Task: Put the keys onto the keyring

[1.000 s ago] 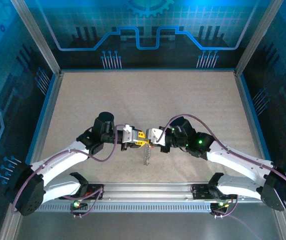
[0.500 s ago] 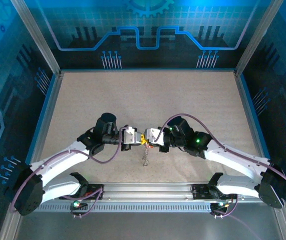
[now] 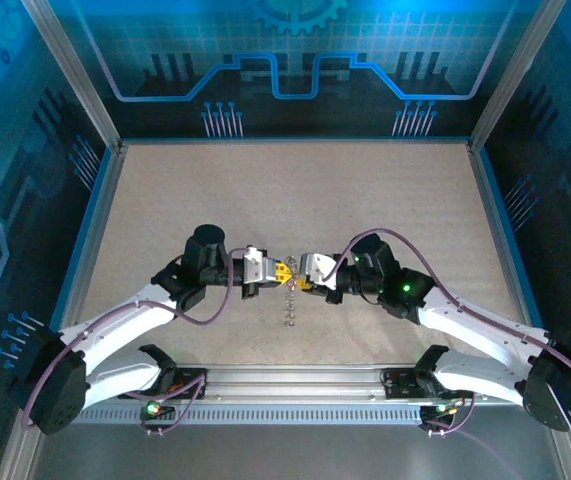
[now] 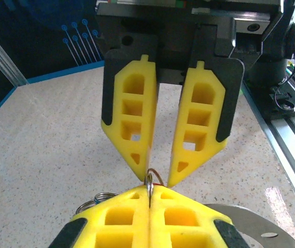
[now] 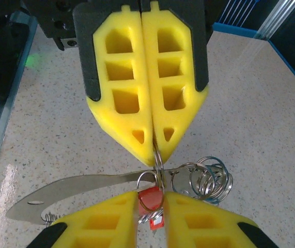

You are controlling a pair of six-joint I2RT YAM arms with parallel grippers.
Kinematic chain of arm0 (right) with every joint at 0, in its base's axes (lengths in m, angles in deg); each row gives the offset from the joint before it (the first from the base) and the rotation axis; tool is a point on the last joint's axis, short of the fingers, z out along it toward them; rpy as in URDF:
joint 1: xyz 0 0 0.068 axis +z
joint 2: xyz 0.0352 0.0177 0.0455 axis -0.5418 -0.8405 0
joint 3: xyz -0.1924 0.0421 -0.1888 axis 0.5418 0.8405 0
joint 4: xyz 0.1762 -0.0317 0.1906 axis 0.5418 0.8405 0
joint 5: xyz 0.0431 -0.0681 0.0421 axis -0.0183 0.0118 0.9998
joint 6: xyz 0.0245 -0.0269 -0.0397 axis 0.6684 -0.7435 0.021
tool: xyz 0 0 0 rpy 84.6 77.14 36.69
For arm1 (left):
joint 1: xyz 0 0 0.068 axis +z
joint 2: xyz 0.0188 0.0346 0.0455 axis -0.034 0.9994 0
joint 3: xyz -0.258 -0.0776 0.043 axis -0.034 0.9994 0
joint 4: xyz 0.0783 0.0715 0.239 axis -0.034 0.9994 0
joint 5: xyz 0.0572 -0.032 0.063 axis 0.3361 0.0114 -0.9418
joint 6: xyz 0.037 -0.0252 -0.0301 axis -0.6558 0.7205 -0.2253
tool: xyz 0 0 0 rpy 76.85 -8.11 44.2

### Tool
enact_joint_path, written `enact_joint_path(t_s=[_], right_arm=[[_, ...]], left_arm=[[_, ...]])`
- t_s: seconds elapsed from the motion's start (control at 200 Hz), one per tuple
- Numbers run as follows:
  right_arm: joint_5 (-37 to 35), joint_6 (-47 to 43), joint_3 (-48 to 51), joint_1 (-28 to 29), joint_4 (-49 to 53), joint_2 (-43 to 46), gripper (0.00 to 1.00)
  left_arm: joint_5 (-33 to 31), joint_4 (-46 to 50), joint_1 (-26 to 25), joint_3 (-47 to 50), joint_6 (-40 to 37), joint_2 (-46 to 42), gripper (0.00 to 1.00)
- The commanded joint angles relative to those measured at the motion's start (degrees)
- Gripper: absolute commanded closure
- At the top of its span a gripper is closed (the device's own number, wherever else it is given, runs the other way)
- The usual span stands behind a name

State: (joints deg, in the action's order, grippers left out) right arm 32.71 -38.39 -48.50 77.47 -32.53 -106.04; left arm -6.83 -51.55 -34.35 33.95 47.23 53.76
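Note:
My left gripper (image 4: 150, 188) is shut on the keyring (image 4: 149, 181), a thin silvery loop that I see edge-on between its yellow tips. In the right wrist view the left gripper (image 5: 155, 155) comes down from above, with the keyring (image 5: 158, 161) pinched in it. My right gripper (image 5: 151, 195) faces it tip to tip, jaws a little apart. The red heads of the keys (image 5: 151, 197) sit in that gap, and a small ring links them to the keyring. In the top view the left gripper (image 3: 278, 271) and right gripper (image 3: 302, 280) meet mid-table.
A cluster of spare silvery rings (image 5: 209, 178) and a flat metal tag (image 5: 75, 191) hang from the same bunch, and a short chain (image 3: 288, 305) dangles below the grippers. The speckled table (image 3: 285, 200) is walled in at the left, right and back, with a metal rail (image 3: 295, 385) at the near edge.
The left jaws have closed on the keyring. The right jaws, shut a second ago, have parted slightly around the red key heads. Both grippers shifted slightly.

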Motion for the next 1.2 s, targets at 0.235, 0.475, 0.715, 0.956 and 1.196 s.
enact_joint_path(t_s=[0.235,0.475,0.715,0.956,1.196], right_arm=[[4.83,2.22,-0.32,-0.81,-4.38,-1.39,0.9],[5.66,3.13,0.03,-0.97,-6.86,-2.98,0.84],[8.23,4.3,1.06,-2.02,-8.96,-2.3,0.95],[6.32,2.23,-0.21,-2.22,-3.06,-0.29,1.0],[-4.99,-2.19,-6.55,2.86,8.28,-3.34,1.0]], left_arm=[[7.18,-11.99,0.35,2.11,5.2,0.36,1.0],[8.58,-16.24,0.32,3.15,7.26,1.22,1.0],[8.64,-16.89,0.38,3.48,7.5,1.22,1.0],[4.96,-7.76,0.5,2.0,1.33,-0.45,0.81],[-2.29,6.72,0.28,-1.2,-8.19,-0.69,0.78]])
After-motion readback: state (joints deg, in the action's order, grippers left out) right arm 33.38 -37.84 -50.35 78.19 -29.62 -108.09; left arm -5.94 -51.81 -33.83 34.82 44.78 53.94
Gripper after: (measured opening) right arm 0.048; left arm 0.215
